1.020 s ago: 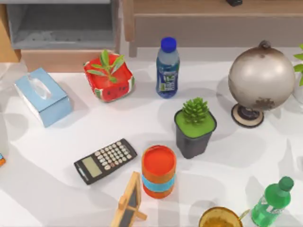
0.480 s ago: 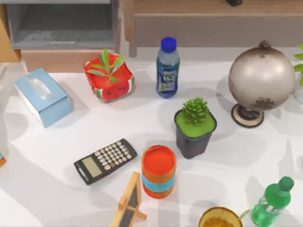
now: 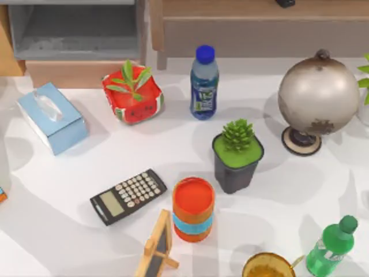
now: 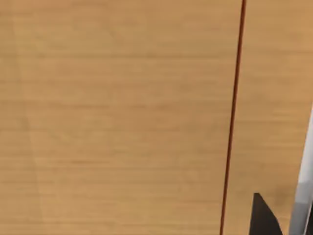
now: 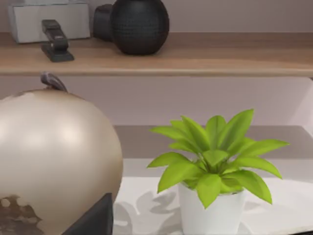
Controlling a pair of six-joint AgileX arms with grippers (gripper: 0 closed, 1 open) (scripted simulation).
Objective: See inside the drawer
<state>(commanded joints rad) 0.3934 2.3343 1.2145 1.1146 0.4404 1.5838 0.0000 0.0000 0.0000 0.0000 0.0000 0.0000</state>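
Note:
The drawer (image 3: pixel 75 72) stands pulled out at the table's back left in the top view. Its grey floor and inner walls (image 3: pixel 72 32) lie in plain sight behind the light tan front panel, and nothing shows inside. The left wrist view is close against tan wood (image 4: pixel 117 117) crossed by a thin dark seam, with a dark edge of my left gripper (image 4: pixel 263 219) in one corner. In the right wrist view a dark part of my right gripper (image 5: pixel 93 220) sits before the globe (image 5: pixel 49 156).
Across the table stand a blue tissue box (image 3: pixel 52 117), a red plant pot (image 3: pixel 132 95), a water bottle (image 3: pixel 204 83), a globe (image 3: pixel 317 98), a succulent (image 3: pixel 237 154), a calculator (image 3: pixel 128 196), an orange can (image 3: pixel 193 209) and a green bottle (image 3: pixel 330 248). A taupe-panelled wooden unit (image 3: pixel 259 34) lines the back.

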